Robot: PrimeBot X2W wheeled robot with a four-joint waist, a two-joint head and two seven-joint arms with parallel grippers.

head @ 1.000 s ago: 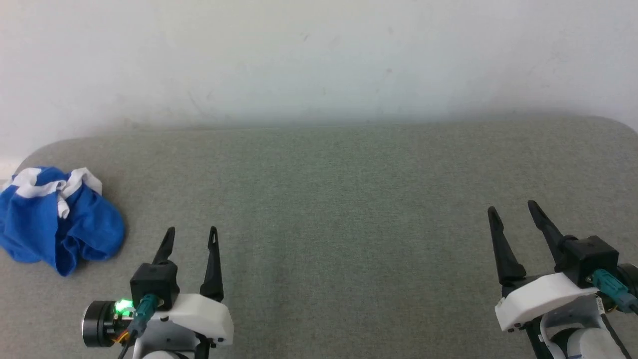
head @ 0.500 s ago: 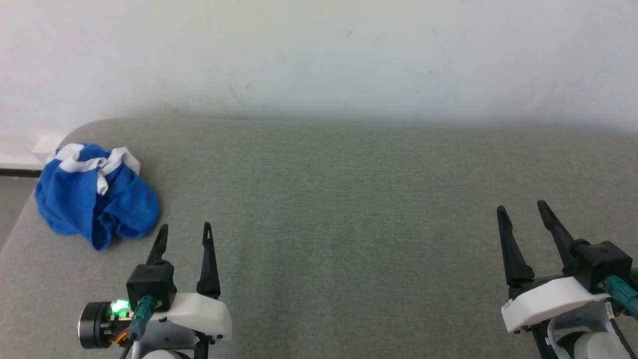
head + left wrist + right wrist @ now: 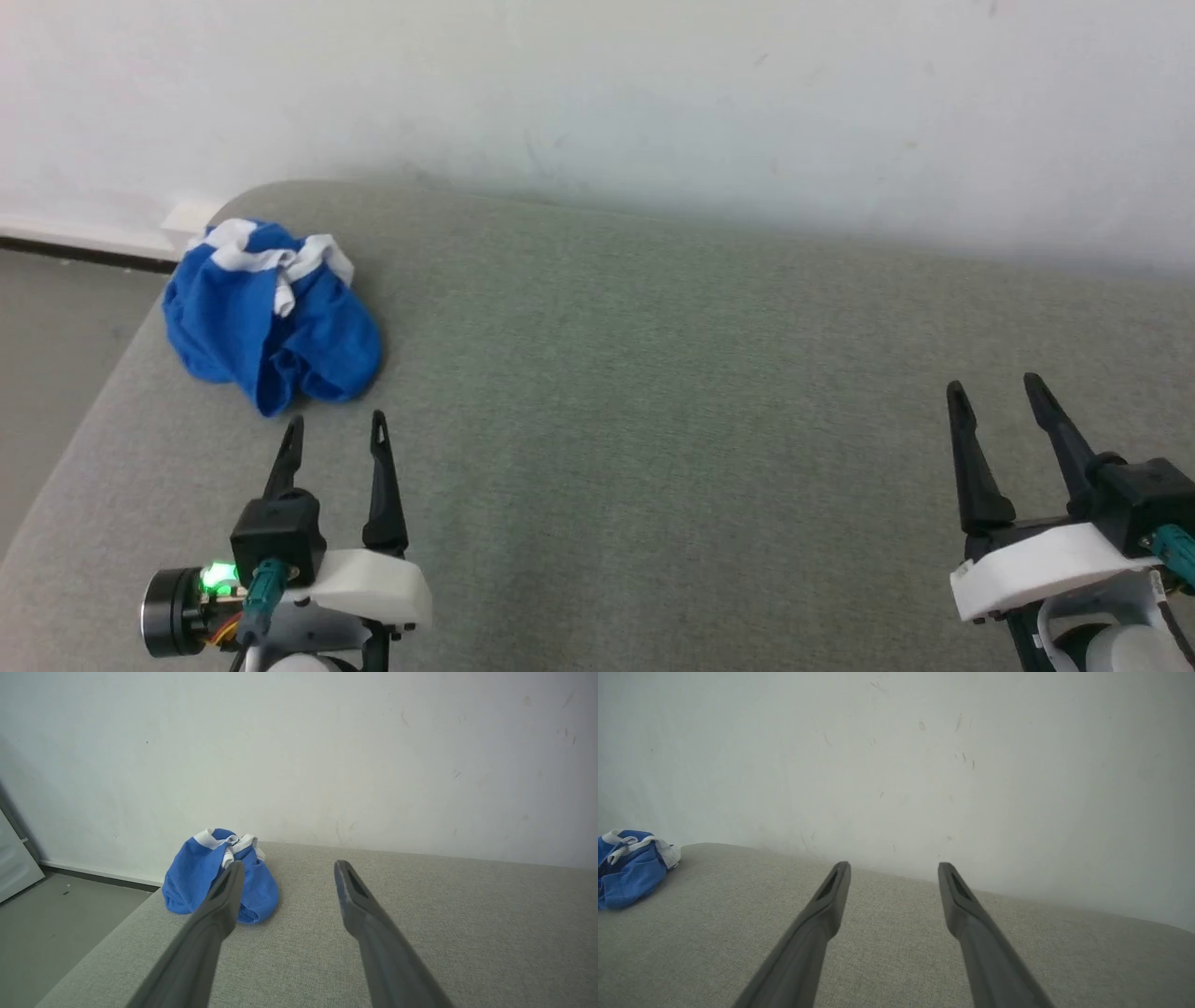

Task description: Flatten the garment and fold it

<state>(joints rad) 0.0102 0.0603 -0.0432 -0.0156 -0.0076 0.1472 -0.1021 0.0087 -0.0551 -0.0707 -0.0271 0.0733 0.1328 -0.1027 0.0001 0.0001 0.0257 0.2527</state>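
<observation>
Left end effector [image 3: 337,418]: spread wide, empty, just short of the blue shorts [image 3: 271,317].
Right end effector [image 3: 991,383]: spread wide, empty, well apart.
Shorts: crumpled heap at the counter [image 3: 653,373] far-left corner.
Risk: pinching bunched layers together, lifting a wad; nudging it over the nearby edge.

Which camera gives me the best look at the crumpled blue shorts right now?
The head view: the whole garment shows unobstructed from above. The left wrist view has the garment closer, but a finger of the left tool covers part. The right wrist view cuts it off at the frame's edge.
</observation>
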